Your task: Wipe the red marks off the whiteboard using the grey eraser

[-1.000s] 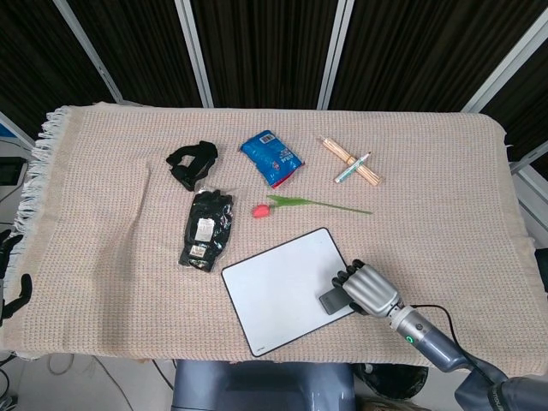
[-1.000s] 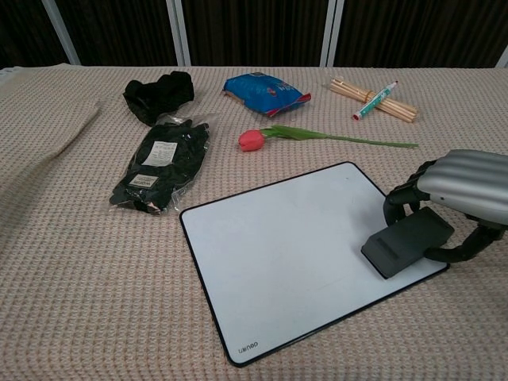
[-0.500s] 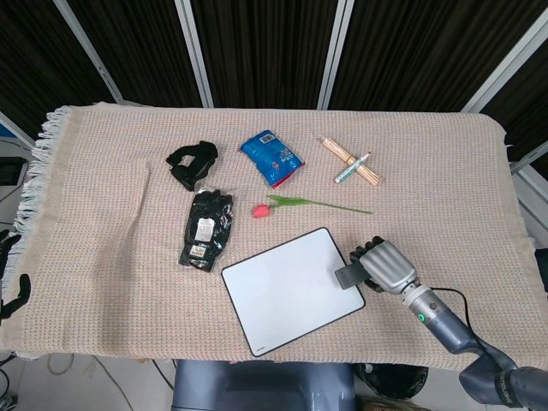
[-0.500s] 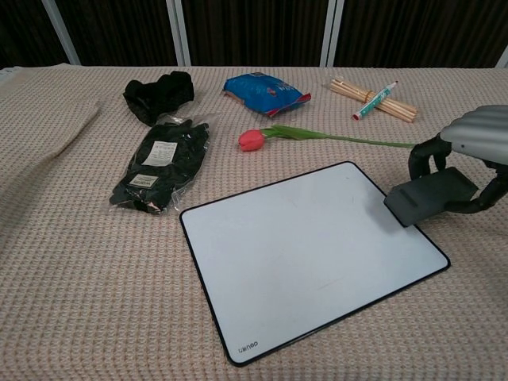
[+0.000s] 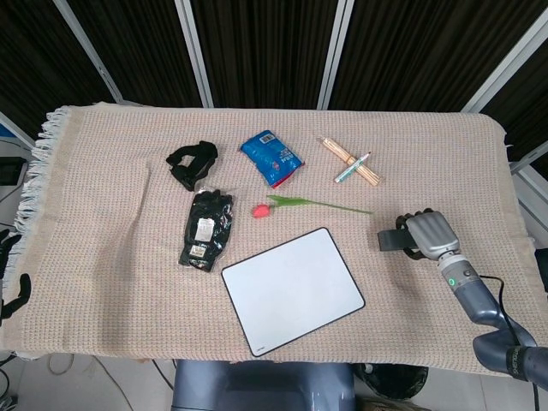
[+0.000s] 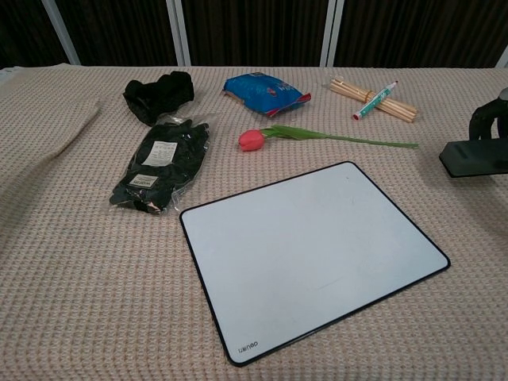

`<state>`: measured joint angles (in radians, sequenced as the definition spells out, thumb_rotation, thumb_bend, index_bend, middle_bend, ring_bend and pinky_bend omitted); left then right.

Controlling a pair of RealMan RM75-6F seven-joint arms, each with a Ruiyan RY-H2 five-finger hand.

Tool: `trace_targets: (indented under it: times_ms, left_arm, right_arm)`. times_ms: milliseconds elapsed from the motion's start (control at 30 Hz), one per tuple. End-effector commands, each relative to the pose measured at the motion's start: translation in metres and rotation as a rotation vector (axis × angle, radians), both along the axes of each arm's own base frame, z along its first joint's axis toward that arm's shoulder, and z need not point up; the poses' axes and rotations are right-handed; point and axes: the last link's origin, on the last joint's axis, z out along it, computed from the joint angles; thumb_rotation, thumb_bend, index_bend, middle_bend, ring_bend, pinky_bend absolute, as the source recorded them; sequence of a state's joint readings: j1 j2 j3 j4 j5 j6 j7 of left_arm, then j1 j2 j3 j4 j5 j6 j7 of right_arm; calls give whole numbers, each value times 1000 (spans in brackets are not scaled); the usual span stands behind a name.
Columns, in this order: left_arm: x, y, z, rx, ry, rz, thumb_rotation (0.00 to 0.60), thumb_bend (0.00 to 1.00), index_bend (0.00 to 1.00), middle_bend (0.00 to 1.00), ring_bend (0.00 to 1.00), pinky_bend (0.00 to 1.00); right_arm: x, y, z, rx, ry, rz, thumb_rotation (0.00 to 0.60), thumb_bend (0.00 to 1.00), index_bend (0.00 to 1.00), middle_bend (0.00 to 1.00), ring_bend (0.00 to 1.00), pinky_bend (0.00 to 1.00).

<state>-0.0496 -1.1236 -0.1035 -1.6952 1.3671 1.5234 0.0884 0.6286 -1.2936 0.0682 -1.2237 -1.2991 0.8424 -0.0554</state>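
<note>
Whiteboard (image 5: 293, 289), white with a thin black frame and no red marks visible, lies tilted near the front edge of the table. Grey eraser (image 5: 392, 241), a dark flat block, sits well to the right of the whiteboard, gripped in the closed fingers of the right hand (image 5: 427, 235). The left hand is partly in view at the left edge of the head view. A beige woven cloth (image 5: 103, 257) with a fringed left end covers the table; dark panels with pale vertical bars stand behind.

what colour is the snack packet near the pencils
Blue, with a red edge; the snack packet shows best in the head view.
</note>
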Motion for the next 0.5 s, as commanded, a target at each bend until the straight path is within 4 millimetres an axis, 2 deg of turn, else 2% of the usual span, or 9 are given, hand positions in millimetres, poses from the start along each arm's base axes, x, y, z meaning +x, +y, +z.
trace_targets:
  times_ms: [33,133,233,400,500]
  left_arm:
    - [0,0,0,4,-1,1,600,502,140,48,0,17]
    - [0,0,1,10,-3,4,600,502,140,48,0,17]
    - [-1,0,2,8,-4,6,600,502,140,48,0,17]
    - [-1,0,2,9,-4,8,600,502,140,48,0,17]
    - [-1,1,2,8,-3,8,600,502,140,47,0,17]
  right_arm:
    - [-5,1,-4,21,-2,-44,600,342,502,483,445,307]
    - [-5,2,-6,30,-1,-56,600,296,463,450,419,294]
    - [-6,3,-9,33,9,-63,600,227,377,379,358,268]
    - [-6,5,-7,42,15,-78,600,77,66,91,119,158]
    - [-4,6,-2,52,23,-93,600,48,0,9,54,149]
